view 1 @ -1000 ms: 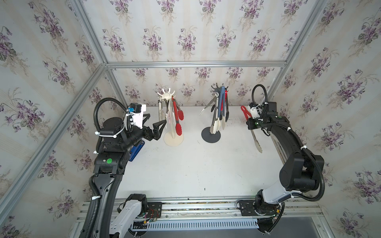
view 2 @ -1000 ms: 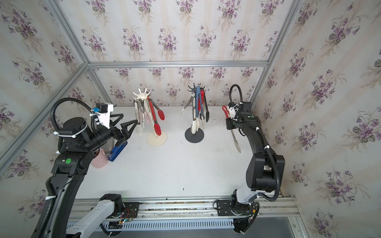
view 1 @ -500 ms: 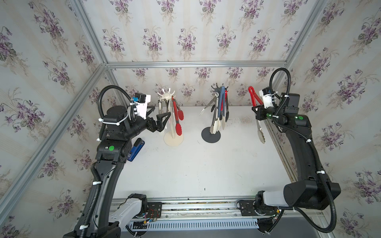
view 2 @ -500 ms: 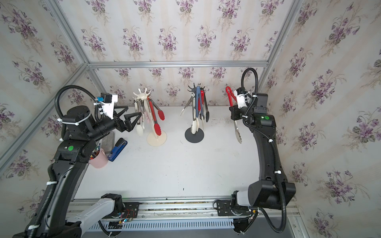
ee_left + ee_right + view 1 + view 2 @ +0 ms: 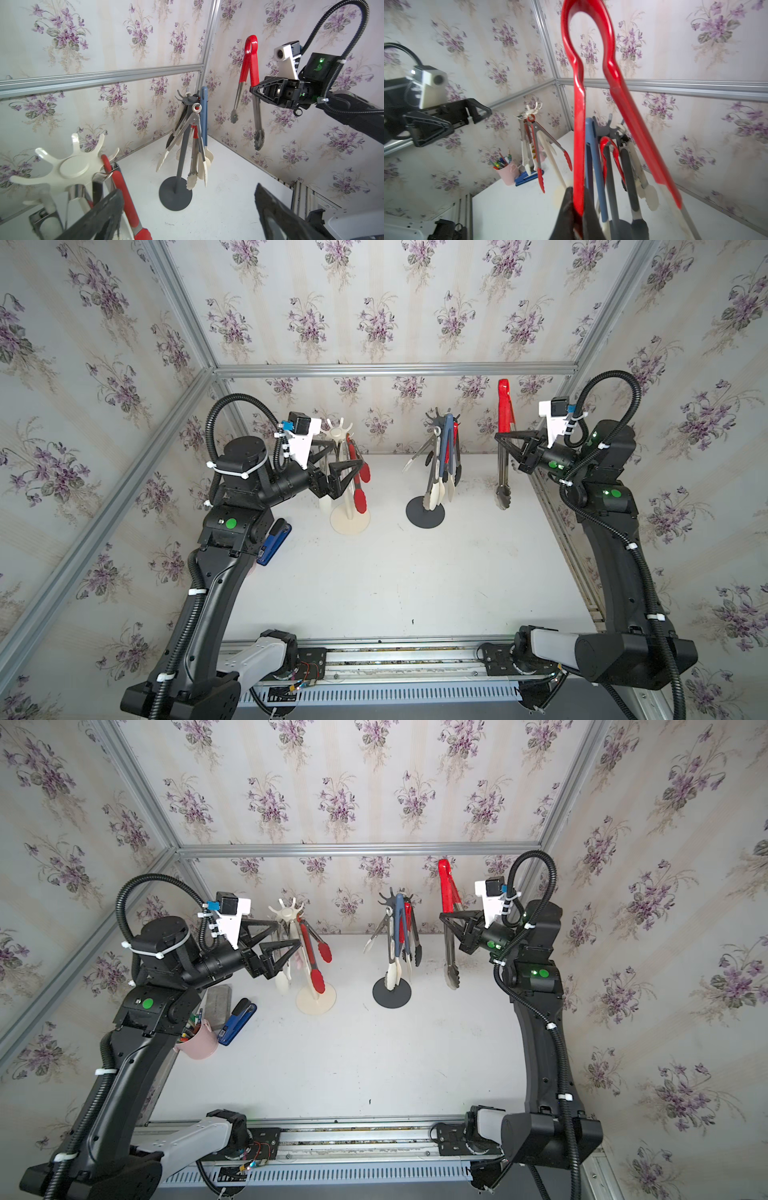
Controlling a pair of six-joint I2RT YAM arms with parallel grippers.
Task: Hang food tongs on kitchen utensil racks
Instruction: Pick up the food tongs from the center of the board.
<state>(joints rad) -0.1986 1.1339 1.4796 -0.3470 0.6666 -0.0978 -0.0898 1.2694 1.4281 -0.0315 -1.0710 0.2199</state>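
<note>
Right arm: we see it standing tall off the rail, forearm folded level toward the middle, right gripper (image 5: 502,438) pointing sideways at the dark grey rack (image 5: 425,516). Jaws are clamped on one red arm of the red-handled tongs (image 5: 504,406); the other arm splays free. The tongs hang upright, loop end above the jaws, steel tips down and clear of the counter (image 5: 395,572). They sit near the dark grey rack on its right side, not touching it, on no hook.

Left arm: elbow bent, wrist level, left gripper (image 5: 347,452) up at the crown of the cream-white rack (image 5: 350,522), just beside it. Jaws spread wide, nothing between them.

We see other tongs hung on both racks: red-tipped tongs (image 5: 360,499) on the cream-white rack, blue-handled tongs (image 5: 448,435) on the dark grey rack.
</note>
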